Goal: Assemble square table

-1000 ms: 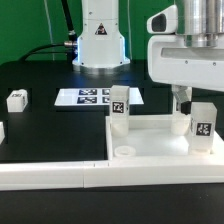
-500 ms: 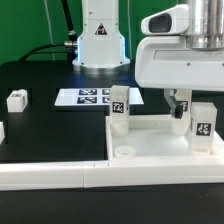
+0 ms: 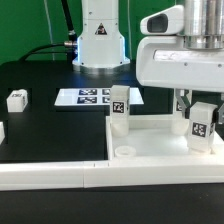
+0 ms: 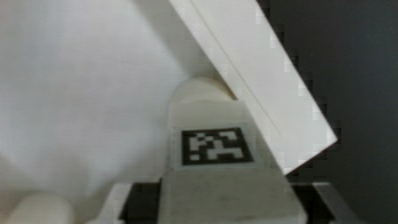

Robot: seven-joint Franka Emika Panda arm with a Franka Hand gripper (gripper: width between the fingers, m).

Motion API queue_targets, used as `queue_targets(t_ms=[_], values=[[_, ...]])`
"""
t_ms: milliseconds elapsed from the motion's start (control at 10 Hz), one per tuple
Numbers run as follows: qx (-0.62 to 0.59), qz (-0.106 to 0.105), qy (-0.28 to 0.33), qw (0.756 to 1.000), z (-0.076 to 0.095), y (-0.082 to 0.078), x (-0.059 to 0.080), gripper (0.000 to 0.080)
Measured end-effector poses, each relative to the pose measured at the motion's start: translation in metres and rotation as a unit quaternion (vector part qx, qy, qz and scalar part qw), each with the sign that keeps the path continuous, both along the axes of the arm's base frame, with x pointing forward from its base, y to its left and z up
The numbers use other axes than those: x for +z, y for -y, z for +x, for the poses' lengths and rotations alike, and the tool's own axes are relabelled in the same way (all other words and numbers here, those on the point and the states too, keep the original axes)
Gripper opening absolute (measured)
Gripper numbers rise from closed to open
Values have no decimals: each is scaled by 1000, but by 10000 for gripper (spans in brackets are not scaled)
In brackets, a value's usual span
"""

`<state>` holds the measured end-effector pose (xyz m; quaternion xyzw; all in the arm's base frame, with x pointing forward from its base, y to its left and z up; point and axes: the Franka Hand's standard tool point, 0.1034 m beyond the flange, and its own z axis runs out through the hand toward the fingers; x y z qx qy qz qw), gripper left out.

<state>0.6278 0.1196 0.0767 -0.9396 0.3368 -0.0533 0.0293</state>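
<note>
The white square table top (image 3: 150, 150) lies at the front of the exterior view, its raised rim (image 4: 249, 60) running past the camera in the wrist view. One tagged white leg (image 3: 120, 108) stands upright at its far left corner. A second tagged leg (image 3: 203, 128) (image 4: 217, 140) stands upright at the far right corner. My gripper (image 3: 200, 108) (image 4: 224, 205) is down over a third leg, at the near right corner, its dark fingers pressed against both sides of the leg's upper part.
A loose leg (image 3: 16, 99) lies on the black table at the exterior view's left, another (image 3: 2, 130) at the very edge. The marker board (image 3: 85, 97) lies near the robot base (image 3: 100, 40). The L-shaped border rail (image 3: 50, 172) runs along the front.
The gripper has shifted slightly over the near right leg, and its fingers have shut on it. The other parts have not moved.
</note>
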Motion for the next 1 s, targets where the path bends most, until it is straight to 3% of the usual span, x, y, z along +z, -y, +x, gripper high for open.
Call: queue_targets(t_ms=[200,300,500,700,1000], values=[[-104,14,-11,994,-1,2,1,292],[-191,31,-13,981,-1,3,1,292],[-374,71,-19,924,-3,-3,-3,292],[-471,92,-15,877,-1,-8,-3,293],[-454,89,-15,886,-1,-7,-4,293]])
